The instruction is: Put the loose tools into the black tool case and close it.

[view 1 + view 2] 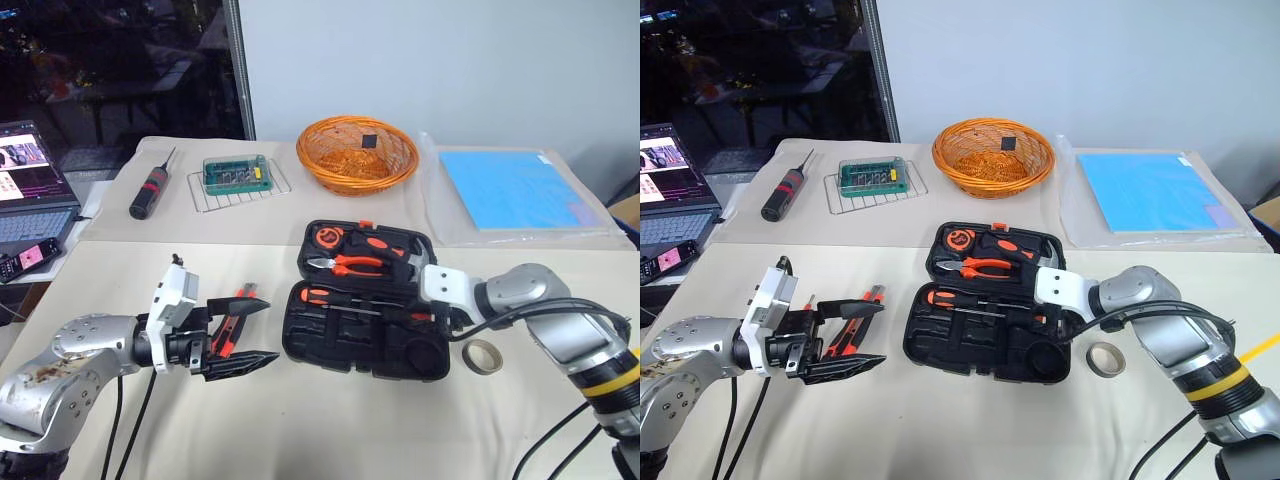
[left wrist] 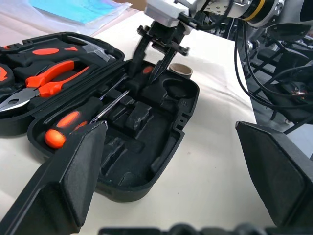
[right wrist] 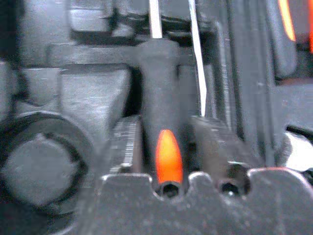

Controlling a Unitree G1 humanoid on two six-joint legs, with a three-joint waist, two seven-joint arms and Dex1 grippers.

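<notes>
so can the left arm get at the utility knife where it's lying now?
Probably yes. The utility knife lies loose on the table just behind the left gripper, beside the black tool case, with nothing over it. The jaws stand wide open and empty. The right gripper is busy at the case's far end.

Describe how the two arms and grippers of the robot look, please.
Both arms have rounded silver-grey metal shells with loose black cables hanging beside them. The left gripper has a white block at its wrist and two black wedge-shaped fingers. The right gripper also carries a white block; its arm bears a yellow and black band.
</notes>
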